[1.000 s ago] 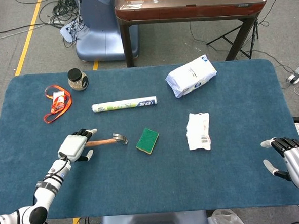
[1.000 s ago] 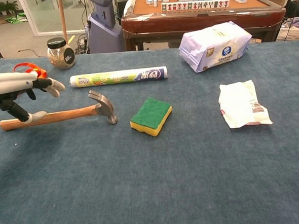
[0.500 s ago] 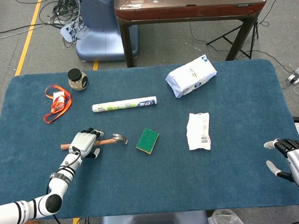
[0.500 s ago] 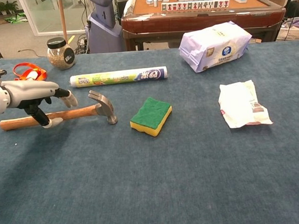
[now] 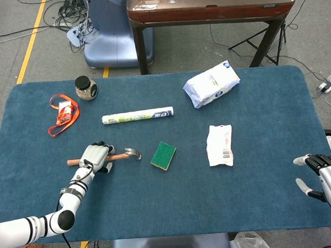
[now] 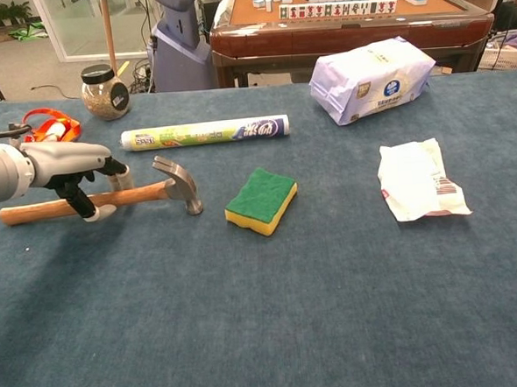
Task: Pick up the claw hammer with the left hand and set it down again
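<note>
The claw hammer [image 5: 124,156] [image 6: 149,194] lies flat on the blue table, its wooden handle pointing left and its steel head to the right. My left hand [image 5: 95,156] [image 6: 68,166] sits over the middle of the handle. Its fingers [image 6: 121,176] reach down on the far side and the thumb [image 6: 100,212] on the near side, straddling the handle without clamping it. The handle's left end sticks out past the hand. My right hand [image 5: 325,179] hangs at the table's right front edge with its fingers apart and holds nothing; the chest view does not show it.
A green and yellow sponge [image 5: 163,155] [image 6: 261,199] lies just right of the hammer head. Behind are a rolled pack [image 5: 137,115], a jar [image 5: 86,88] and an orange lanyard [image 5: 62,113]. A white packet [image 5: 219,145] and a wipes pack [image 5: 211,84] lie to the right.
My left hand has moved right along the handle and come down over it, fingers curling lower around it. The hammer has not moved. The right hand has barely moved.
</note>
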Robot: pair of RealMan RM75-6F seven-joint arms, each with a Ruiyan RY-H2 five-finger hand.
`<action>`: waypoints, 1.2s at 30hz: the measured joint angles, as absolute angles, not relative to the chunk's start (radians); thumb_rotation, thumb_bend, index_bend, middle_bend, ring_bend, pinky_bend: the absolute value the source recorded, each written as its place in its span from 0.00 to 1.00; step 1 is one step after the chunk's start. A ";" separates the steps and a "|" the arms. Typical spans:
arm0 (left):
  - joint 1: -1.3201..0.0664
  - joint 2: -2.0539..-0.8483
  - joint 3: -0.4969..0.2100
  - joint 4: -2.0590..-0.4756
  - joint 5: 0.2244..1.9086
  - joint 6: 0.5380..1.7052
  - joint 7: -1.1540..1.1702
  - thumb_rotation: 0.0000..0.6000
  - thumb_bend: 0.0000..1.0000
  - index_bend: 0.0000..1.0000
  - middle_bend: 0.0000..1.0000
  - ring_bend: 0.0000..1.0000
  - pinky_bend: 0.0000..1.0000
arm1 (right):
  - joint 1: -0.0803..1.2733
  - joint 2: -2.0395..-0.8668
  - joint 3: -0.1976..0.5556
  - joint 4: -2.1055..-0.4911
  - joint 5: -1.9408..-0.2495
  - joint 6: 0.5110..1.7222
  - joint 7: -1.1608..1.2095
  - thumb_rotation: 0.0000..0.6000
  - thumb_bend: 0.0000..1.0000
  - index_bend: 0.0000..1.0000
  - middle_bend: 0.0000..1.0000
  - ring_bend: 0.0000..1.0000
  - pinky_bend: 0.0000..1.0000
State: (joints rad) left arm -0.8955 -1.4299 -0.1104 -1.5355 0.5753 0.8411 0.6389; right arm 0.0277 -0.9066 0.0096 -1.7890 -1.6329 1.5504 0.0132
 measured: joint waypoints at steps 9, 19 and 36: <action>-0.920 -1.450 -0.096 -1.512 0.562 0.841 0.630 1.00 0.40 0.38 0.40 0.19 0.15 | 0.024 -0.905 0.009 -1.790 -1.630 1.551 0.012 1.00 0.28 0.39 0.43 0.36 0.43; -0.938 -1.460 -0.087 -1.497 0.552 0.843 0.618 1.00 0.40 0.42 0.44 0.23 0.15 | 0.022 -0.906 0.009 -1.789 -1.626 1.548 0.012 1.00 0.28 0.39 0.43 0.36 0.43; -0.955 -1.460 -0.070 -1.494 0.554 0.834 0.601 1.00 0.47 0.46 0.48 0.28 0.15 | 0.018 -0.906 0.009 -1.792 -1.626 1.551 0.009 1.00 0.28 0.39 0.43 0.36 0.43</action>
State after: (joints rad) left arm -0.9545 -1.4601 -0.0697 -1.4936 0.5537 0.8343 0.6008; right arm 0.0184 -0.9059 0.0092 -1.7918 -1.6258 1.5506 0.0089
